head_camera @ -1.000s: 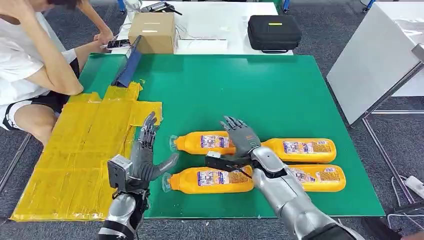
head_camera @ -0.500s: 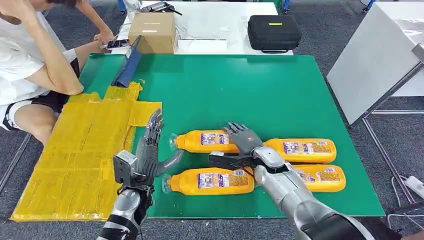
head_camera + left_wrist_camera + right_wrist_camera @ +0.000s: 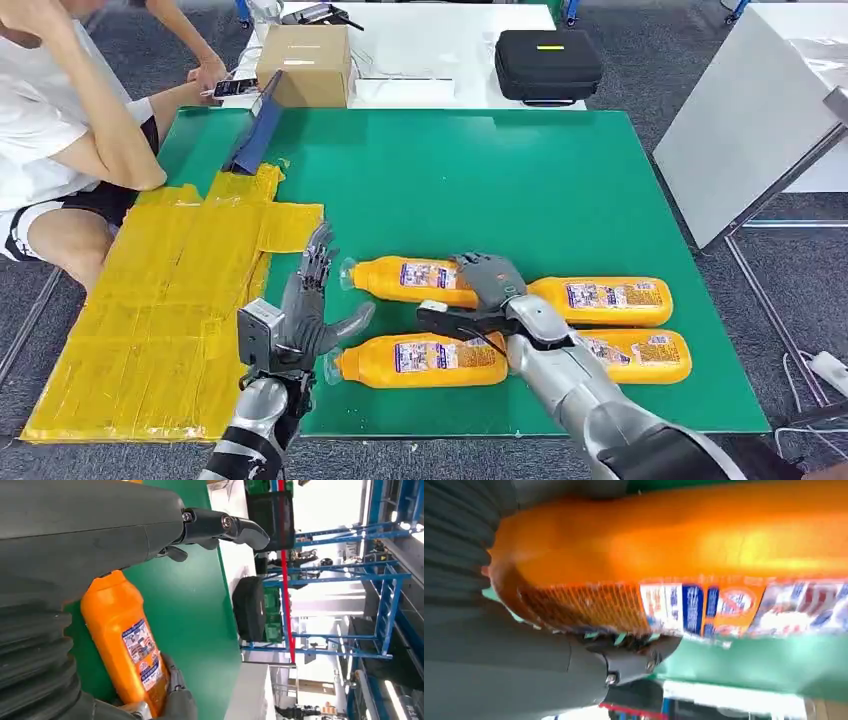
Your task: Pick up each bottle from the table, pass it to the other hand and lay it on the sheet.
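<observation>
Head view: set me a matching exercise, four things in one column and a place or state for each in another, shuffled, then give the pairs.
Things
1. cardboard box
2. black case
3. right hand
4. left hand

Places or states
A. raised, fingers spread, holding nothing, beside the bottle caps
B. on the white table, toward the robot's right
C. resting on the far-left orange bottle
D. on the white table, next to the person's hand

Pairs: 1-D, 2-B, 3-C, 4-A

four orange bottles, one yellow sheet, one box.
</observation>
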Robot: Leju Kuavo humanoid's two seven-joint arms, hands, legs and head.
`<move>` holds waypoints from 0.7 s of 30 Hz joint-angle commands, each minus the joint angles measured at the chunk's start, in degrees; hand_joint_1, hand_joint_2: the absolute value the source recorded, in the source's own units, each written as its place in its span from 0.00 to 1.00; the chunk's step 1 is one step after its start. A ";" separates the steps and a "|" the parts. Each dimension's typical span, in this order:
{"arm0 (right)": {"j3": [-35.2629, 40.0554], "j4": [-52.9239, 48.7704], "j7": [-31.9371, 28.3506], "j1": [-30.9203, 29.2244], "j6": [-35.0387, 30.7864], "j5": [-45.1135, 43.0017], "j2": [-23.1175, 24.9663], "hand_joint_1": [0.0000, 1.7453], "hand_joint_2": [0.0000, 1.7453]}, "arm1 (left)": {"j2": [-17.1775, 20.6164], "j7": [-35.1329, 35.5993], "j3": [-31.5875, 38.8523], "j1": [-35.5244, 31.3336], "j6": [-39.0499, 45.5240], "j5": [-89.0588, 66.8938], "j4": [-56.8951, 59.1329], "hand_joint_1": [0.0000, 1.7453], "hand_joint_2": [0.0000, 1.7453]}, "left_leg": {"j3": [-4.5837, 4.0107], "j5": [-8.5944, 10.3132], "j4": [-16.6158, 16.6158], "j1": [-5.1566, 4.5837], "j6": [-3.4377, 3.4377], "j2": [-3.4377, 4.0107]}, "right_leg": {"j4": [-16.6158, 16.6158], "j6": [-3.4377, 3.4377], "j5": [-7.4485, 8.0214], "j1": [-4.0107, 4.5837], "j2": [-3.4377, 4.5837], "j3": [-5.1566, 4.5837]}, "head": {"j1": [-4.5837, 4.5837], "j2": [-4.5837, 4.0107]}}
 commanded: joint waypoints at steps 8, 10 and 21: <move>-16.45 -17.95 -10.41 8.41 -17.75 -13.28 2.88 1.00 1.00 | 0.63 0.47 -2.45 -2.30 1.83 -1.28 2.20 0.00 1.00 | 0.24 -0.18 0.09 0.11 -0.21 -0.20 | 0.04 -0.13 -0.19 0.06 -0.02 0.29 | 0.00 0.00; -17.28 -19.21 -10.87 9.18 -18.44 -13.91 3.07 1.00 1.00 | 0.69 0.49 -2.59 -2.27 1.92 -1.36 2.16 0.00 1.00 | 0.27 -0.20 0.09 0.12 -0.21 -0.19 | 0.02 -0.13 -0.18 0.07 0.00 0.34 | 0.00 0.00; -20.07 -23.44 -13.68 11.75 -16.26 -18.94 3.75 1.00 1.00 | 1.02 0.58 -2.71 -2.00 2.14 -1.47 1.45 0.00 1.00 | 0.28 -0.18 0.07 0.09 -0.21 -0.16 | 0.03 -0.13 -0.17 0.04 0.03 0.32 | 0.00 0.00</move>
